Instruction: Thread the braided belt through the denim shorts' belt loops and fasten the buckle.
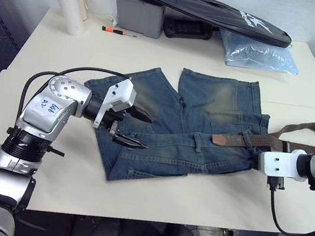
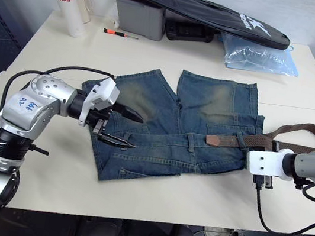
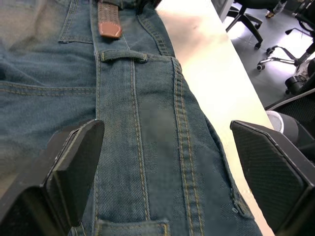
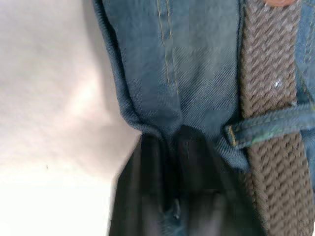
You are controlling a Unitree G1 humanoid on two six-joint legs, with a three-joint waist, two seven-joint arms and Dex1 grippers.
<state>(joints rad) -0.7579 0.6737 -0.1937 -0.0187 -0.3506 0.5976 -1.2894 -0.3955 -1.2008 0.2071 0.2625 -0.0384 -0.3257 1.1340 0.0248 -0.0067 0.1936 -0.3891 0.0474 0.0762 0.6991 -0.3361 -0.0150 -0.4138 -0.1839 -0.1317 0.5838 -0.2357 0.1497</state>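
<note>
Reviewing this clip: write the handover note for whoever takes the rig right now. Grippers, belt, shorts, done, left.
Left gripper: open, fingers spread over the waistband of the denim shorts, holding nothing.
Right gripper: shut on the waistband's edge by a belt loop.
Braided belt: through that loop; its leather tip lies on the waistband just short of the next loop. The rest curls off past the shorts on the table.
Left: the remaining loops, then fastening; the buckle isn't discernible.
</note>
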